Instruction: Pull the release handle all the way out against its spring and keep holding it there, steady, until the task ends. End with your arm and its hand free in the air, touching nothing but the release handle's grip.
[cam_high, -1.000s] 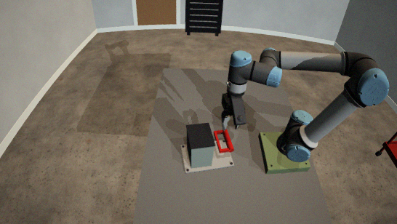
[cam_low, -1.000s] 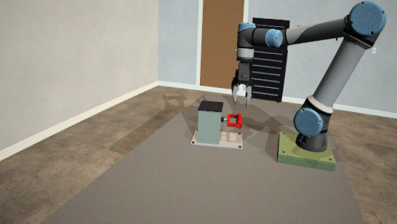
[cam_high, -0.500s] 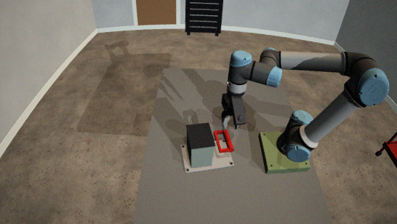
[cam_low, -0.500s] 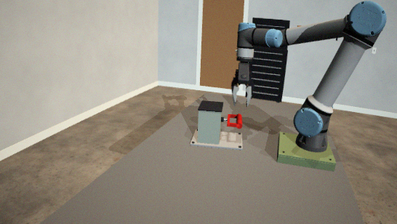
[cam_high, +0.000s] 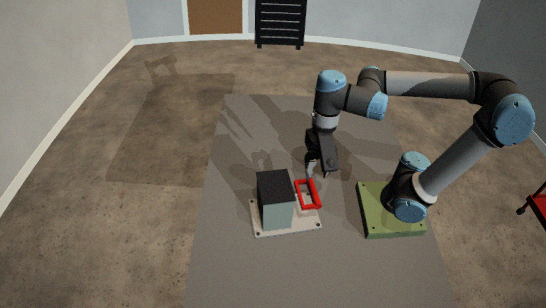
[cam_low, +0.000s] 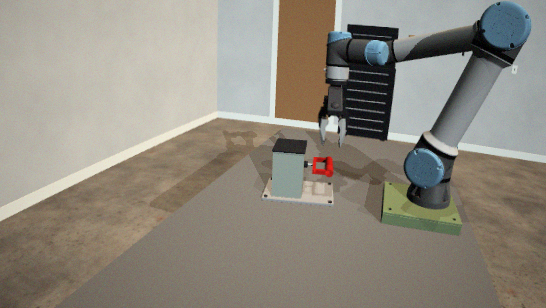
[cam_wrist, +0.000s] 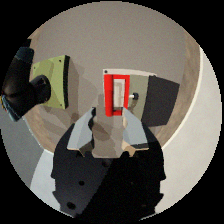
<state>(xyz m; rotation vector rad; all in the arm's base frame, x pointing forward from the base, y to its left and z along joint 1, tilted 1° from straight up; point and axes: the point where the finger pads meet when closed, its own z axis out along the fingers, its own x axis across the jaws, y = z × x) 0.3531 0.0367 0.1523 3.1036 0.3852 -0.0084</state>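
Largest on the grey mat: a grey arm with blue joint caps, bolted to a green base plate well to the right of the box in the exterior view. Next in size, the box itself, pale grey-green with a black top, standing upright on a light mounting plate with a dark screw at each corner; closed on every visible side, contents hidden. Just beside the box, on the side toward the arm's base, a red rectangular handle, joined to the box wall by a short dark rod and held off the mounting plate. Above that handle and apart from it, the gripper, pointing straight down, fingers released and partly spread, nothing between them; in the wrist view, the red handle framed between the two fingertips but farther below. Far behind the box, against the back wall: a brown door and a black shelf unit with slatted fronts. At the right edge of the top view, part of a red cart. No brand, label or legible writing anywhere on box, arm or plates.
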